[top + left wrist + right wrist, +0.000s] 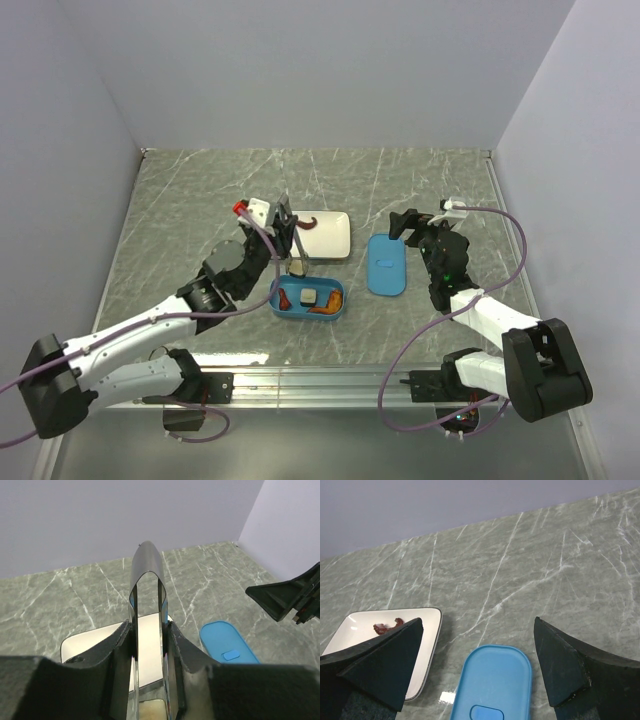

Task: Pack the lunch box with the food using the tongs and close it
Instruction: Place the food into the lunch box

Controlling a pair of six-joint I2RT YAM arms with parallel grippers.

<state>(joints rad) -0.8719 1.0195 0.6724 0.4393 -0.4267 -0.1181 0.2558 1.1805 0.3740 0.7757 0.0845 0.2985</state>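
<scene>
The left gripper squeezes the tongs, so their legs are close together. The tips point down over the blue lunch box. They hold a pale cube. A whitish cube and orange bits are inside. One dark red piece lies on the white plate. The lid lies off beside the box, near the wide-open right gripper.

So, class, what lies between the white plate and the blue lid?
Nothing: only bare marble table separates the plate from the lid. This is clearest in the right wrist view.
</scene>
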